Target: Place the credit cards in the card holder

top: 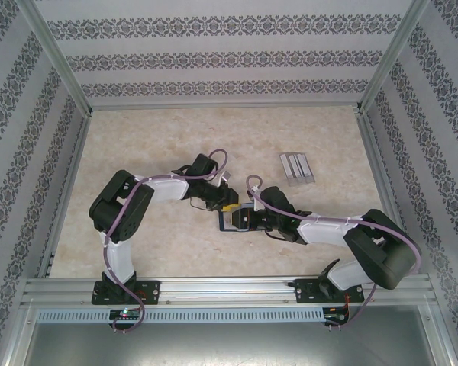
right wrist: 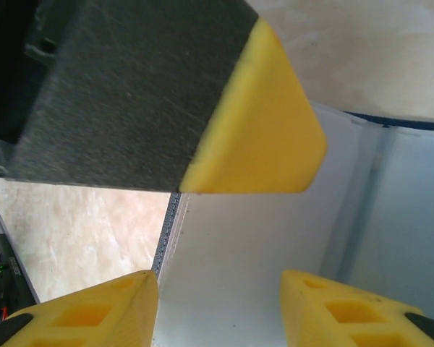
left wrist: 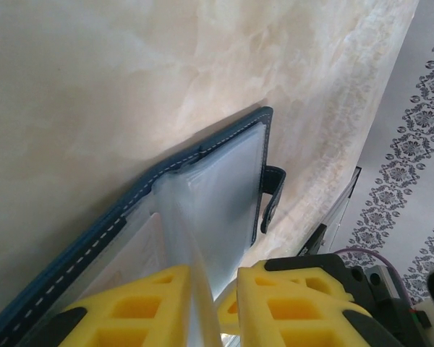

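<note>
Pinching the card holder (left wrist: 228, 191), left gripper (left wrist: 212, 280) barely open.

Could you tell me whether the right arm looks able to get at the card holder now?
Probably yes: the right end effector hangs open just above the card holder, whose clear sleeve the left end effector pinches up, though closely alongside.

The card holder (top: 230, 222) lies open on the table (top: 153, 145), near the middle. The left gripper (top: 227, 204) is at its far edge and the right gripper (top: 248, 219) is on its right. A rack (top: 297, 168) lies farther right and back, well apart.
</note>
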{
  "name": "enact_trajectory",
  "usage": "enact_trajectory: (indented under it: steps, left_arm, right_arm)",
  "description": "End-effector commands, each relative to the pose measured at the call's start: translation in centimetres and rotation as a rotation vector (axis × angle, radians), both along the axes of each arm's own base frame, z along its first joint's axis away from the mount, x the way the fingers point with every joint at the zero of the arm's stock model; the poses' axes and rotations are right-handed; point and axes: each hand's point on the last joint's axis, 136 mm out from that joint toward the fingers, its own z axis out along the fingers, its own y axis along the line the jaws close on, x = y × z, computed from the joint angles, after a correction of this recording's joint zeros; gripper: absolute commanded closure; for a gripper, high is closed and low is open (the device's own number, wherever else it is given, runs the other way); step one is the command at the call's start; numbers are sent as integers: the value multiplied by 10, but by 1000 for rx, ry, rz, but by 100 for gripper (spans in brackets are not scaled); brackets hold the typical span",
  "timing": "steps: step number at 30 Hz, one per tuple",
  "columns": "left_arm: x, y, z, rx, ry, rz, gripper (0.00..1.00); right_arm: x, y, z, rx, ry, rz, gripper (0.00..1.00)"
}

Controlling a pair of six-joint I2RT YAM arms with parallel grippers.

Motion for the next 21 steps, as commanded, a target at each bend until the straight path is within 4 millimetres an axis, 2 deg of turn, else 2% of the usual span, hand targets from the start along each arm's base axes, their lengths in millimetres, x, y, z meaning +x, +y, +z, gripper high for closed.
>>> enact_trajectory:
  steps: [1, 8, 12, 16, 21]
  left_arm:
    - [2, -9, 1, -13, -7, -9, 76]
    - [1, -8, 1, -3, -5, -12, 78]
    - [-1, -10, 3, -7, 5, -4, 82]
    - [-2, -11, 2, -5, 11, -8, 84]
    - [-2, -10, 3, 5, 6, -6, 84]
  right_arm:
    - [7, 2, 8, -13, -42, -6, 51]
    - [9, 2, 2, -30, -12, -27, 46]
    - [9, 8, 8, -15, -9, -13, 44]
    - [12, 4, 1, -70, -8, -34, 44]
    - [13, -2, -8, -102, 6, -64, 50]
